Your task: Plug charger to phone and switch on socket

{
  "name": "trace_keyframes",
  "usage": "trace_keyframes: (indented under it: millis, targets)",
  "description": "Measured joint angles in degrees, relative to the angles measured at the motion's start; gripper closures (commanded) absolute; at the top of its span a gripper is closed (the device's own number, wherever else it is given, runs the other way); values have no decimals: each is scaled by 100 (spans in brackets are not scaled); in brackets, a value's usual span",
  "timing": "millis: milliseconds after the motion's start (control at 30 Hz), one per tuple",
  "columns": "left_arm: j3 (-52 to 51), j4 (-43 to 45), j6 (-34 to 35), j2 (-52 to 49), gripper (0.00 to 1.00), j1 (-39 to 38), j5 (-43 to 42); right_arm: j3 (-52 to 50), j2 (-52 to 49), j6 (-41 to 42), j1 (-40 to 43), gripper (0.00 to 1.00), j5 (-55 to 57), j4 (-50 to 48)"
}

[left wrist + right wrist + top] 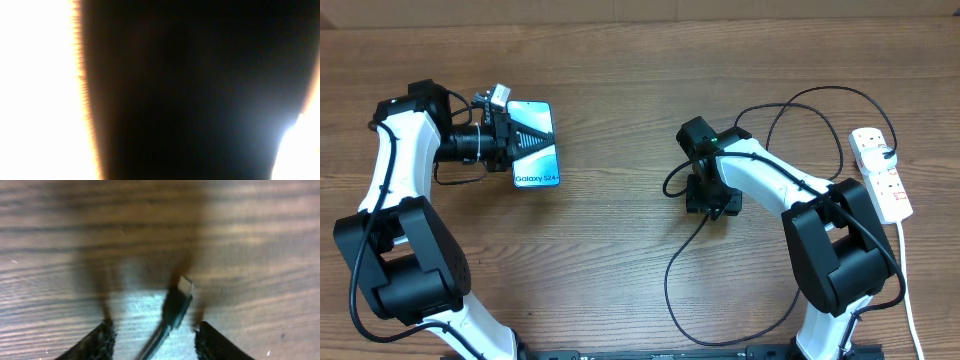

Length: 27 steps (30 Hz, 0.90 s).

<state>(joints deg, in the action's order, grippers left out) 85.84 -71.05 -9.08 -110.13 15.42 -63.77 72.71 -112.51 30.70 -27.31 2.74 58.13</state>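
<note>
Charger cable (pixel 672 268) lies looped across the wooden table (pixel 620 80), and its black plug (pixel 888 153) sits in the socket (pixel 882 172) at the far right edge. Connector tip (pixel 185 286) rests on the wood between the two fingers (pixel 104 336) of the right gripper (pixel 155 328). Jaws are partly open with the tip in the gap, touching neither finger. In the overhead view the right gripper points down at mid-table. Phone (pixel 538 150) is on the left side, screen up, reading "Galaxy S24". Left gripper (pixel 515 140) overlaps the phone's left end; it is shut. Left wrist view is just black and glare. White cord (pixel 910 290) runs from the socket toward the near edge.
</note>
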Motion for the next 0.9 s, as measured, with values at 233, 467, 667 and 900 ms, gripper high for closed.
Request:
trace_keyframes:
  millis: [233, 467, 667, 900]
  targets:
    - [0, -2, 0, 0, 96, 0, 0, -22, -2, 382, 2, 76, -103, -17]
    - [0, 0, 0, 0, 96, 0, 0, -87, 7, 446, 144, 76, -328, -120]
    - [0, 0, 0, 0, 96, 0, 0, -157, 44, 446, 306, 77, -509, -212]
    - [0, -2, -2, 0, 96, 0, 0, -175, 50, 448, 321, 78, -533, -249]
